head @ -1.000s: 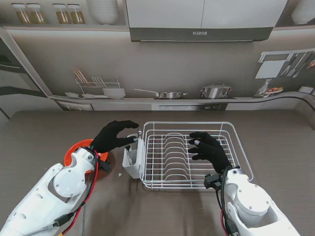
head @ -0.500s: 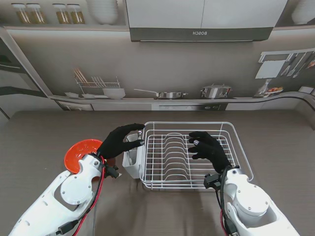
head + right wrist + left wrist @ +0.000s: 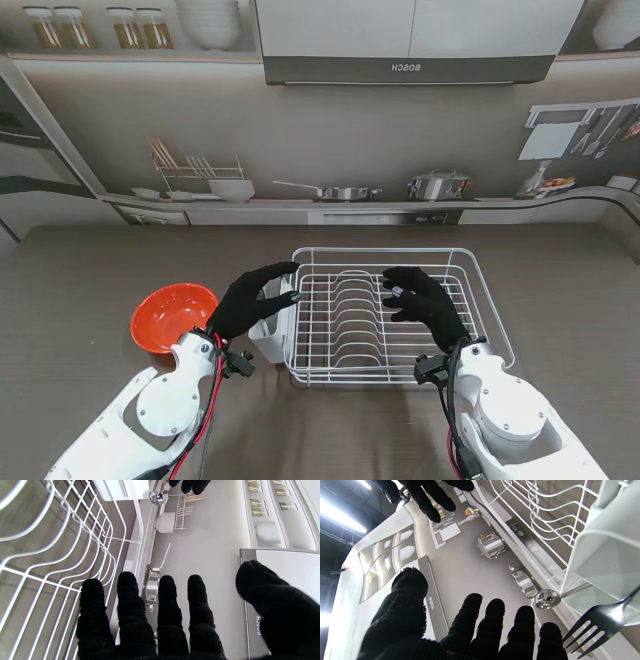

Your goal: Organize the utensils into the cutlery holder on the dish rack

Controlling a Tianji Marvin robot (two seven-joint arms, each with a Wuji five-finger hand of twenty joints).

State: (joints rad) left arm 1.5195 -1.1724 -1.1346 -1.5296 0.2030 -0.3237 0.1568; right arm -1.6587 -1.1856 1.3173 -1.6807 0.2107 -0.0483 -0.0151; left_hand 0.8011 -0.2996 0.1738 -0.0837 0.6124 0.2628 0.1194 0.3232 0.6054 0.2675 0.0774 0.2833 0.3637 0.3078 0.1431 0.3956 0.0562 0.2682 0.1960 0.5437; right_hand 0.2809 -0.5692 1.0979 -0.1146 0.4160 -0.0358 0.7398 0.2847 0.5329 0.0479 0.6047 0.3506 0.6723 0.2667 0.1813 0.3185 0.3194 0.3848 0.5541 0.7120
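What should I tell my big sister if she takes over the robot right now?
Left hand: open, holding nothing, over the white plastic cutlery holder on the left side of the white wire dish rack.
Right hand: open, empty, over the rack.
Done: a dark metal fork and a shiny steel utensil with a round end stand in the holder.
The orange round bowl sits left of the rack.
Left: no other loose utensils are visible; check before stopping.

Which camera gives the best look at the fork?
The left wrist view: the fork shows large, tines clear, sticking out of the white cutlery holder beside the left hand. The stand view hides it behind that hand. The right wrist view shows only a shiny utensil end, no fork.
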